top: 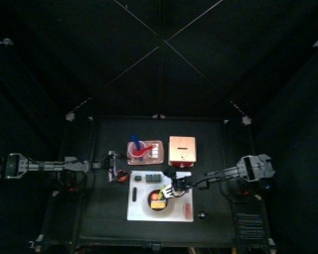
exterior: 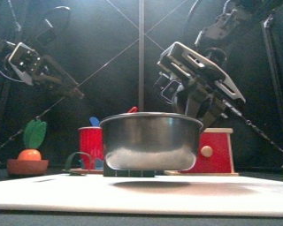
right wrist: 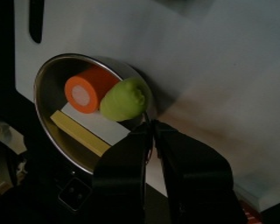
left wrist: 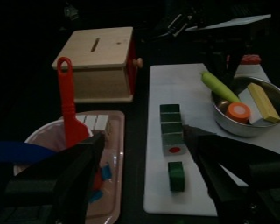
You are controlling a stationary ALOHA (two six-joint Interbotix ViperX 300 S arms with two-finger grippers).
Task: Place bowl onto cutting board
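Note:
The bowl (right wrist: 84, 105) is small, round and metal, with an orange slice, a green piece and a yellow piece inside. It stands on or just above the white cutting board (right wrist: 213, 70), near the board's middle in the top view (top: 158, 199). In the front view the bowl (exterior: 152, 141) is over the board (exterior: 144, 196). My right gripper (right wrist: 149, 124) is shut on the bowl's rim and reaches in from the right (top: 177, 188). My left gripper (left wrist: 149, 162) is open and empty, left of the board (top: 111, 169).
A wooden box with a slot (left wrist: 101, 61) stands behind the board (top: 186, 149). A pink tray (left wrist: 55, 144) with a red spatula (left wrist: 66, 96) lies at the back left. Dark green blocks (left wrist: 170, 122) lie on the board. A small brown dish of toy food (exterior: 28, 161) sits far left.

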